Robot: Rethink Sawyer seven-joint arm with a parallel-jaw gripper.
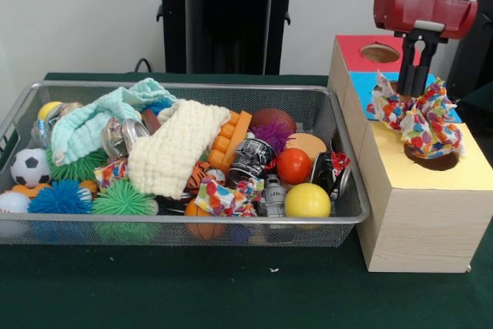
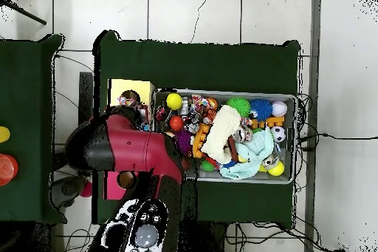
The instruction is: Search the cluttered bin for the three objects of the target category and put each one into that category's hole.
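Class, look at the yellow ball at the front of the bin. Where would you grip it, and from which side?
Grip the yellow ball across its middle, coming straight down from above. It is round and its top is clear, but the bin wall, the orange ball and a can crowd its sides.

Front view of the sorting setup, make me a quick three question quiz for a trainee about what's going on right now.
1. True or false: the gripper hangs over the wire bin.
2. Which hole of the wooden box does the polka-dot cloth sit over? A) red B) blue C) yellow
3. Fill in: the knitted cream cloth lies in the ___ of the bin, on top of other things.

Key
1. False: it hangs over the box, beside the bin.
2. C: the cloth bunches over the yellow section's hole.
3. Middle.
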